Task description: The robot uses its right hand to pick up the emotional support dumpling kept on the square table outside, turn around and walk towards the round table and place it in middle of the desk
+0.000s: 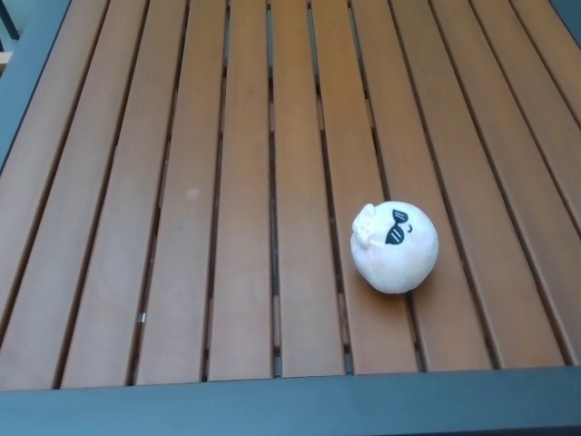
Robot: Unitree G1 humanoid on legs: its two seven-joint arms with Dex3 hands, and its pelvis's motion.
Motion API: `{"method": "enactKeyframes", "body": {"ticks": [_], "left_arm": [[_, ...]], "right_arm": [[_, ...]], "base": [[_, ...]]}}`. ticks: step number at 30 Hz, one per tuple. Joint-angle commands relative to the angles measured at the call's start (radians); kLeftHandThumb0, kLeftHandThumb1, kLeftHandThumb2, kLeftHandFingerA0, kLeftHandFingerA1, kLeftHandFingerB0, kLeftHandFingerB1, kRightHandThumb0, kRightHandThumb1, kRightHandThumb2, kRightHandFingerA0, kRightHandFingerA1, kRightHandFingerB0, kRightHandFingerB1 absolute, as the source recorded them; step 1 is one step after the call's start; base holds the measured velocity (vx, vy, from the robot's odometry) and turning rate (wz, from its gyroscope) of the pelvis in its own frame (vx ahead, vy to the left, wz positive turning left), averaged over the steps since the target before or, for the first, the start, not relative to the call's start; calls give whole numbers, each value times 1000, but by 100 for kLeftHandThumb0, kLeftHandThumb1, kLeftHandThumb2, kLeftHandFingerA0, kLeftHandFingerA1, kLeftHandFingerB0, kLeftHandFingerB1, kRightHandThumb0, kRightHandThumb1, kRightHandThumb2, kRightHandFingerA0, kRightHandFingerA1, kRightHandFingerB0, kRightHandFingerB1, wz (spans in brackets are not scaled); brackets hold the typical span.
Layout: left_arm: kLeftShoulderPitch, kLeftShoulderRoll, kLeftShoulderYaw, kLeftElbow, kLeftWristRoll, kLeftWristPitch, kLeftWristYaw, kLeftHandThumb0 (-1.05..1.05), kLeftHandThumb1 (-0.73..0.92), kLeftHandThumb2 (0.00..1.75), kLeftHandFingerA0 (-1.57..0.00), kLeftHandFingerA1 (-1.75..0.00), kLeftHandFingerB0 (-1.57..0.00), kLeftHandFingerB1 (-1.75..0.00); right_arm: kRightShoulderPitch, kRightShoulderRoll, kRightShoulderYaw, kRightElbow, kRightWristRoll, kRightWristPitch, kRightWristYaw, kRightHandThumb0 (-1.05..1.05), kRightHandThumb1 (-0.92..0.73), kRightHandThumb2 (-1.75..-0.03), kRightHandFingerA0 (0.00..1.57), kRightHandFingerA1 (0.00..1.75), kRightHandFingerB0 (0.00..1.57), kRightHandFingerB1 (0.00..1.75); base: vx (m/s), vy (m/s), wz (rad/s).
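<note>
White round plush dumpling with black sunglasses (394,246) sits near front edge of brown slatted wooden counter (182,227), right side, within right-arm reach. Neither robot hand visible; state unknown.

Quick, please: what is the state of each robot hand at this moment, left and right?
Left hand: not in view.
Right hand: not in view; the dumpling lies untouched on the slatted table.

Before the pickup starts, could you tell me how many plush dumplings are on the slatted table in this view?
1. The dumpling sits on the wooden table, right of centre, near its dark front edge. Anything beyond the frame cannot be seen.
</note>
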Motion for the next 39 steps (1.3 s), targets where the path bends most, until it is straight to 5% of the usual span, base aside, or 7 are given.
{"method": "enactKeyframes", "body": {"ticks": [1,10,11,22,23,29,39], "left_arm": [[53,15,-14,23,4,-168,33,-8,59,76,-96,-94,-89,-71],[53,-1,-20,34,5,-169,29,-7,55,77,-97,-100,-92,-74],[55,-2,-22,34,6,-162,33,-13,61,72,-93,-96,-88,-73],[59,2,-60,38,26,-160,53,-12,60,75,-93,-94,-90,-71],[60,1,-62,39,25,-164,53,-10,60,72,-92,-94,-89,-72],[57,-8,-55,42,-3,-176,43,-13,61,72,-93,-97,-89,-73],[68,-10,-49,47,-18,-193,31,-16,60,67,-92,-96,-89,-72]], "right_arm": [[-298,185,712,125,-233,308,520,-76,-60,-60,6,38,12,29],[-280,324,901,352,-354,328,490,-39,-31,-93,2,53,0,50],[-273,338,919,383,-371,314,477,-68,-60,-58,14,47,18,34],[-300,425,1021,553,-419,313,415,-66,-46,-83,18,57,15,48],[-307,428,1031,554,-426,321,424,-64,-60,-58,20,51,21,37],[-357,459,1068,611,-485,327,439,-64,-46,-83,20,56,18,46],[-402,457,1073,719,-608,247,419,-60,-59,-58,27,51,36,38]], "base": [[0,0,0],[0,0,0],[0,0,0],[0,0,0],[0,0,0],[0,0,0],[0,0,0]]}}
